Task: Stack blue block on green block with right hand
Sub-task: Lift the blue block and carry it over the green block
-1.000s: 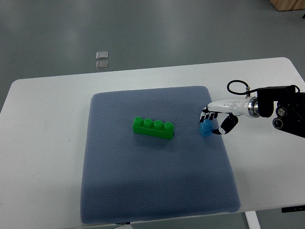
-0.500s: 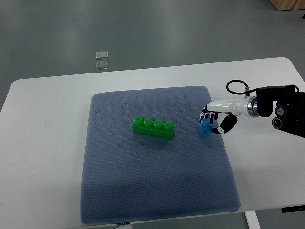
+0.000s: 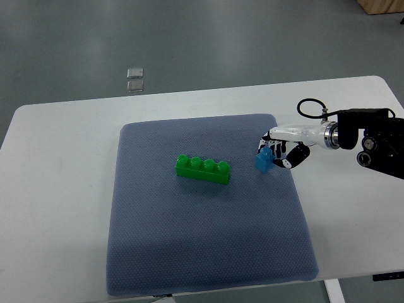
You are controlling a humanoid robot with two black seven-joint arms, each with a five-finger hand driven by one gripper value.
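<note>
Right hand's got the little blue block, green brick sitting out in the middle of the mat.

Closest to the camera is the big grey-blue fabric mat (image 3: 208, 252), laid on a white table (image 3: 57, 221) with rounded corners. Around the mat's centre lies the long green plastic brick (image 3: 203, 169) with four studs on top, flat and slightly angled. Off to its right, clearly apart from it, is the small translucent blue plastic block (image 3: 263, 160), tilted and pinched by the robot's white-and-black right hand (image 3: 281, 151), fingers (image 3: 289, 160) curled snug around it near the mat's right edge. The arm runs in from the right side over the bare table. Further back, past the table on the grey floor, are two small shiny square plates (image 3: 135, 79), one just behind the other.
</note>
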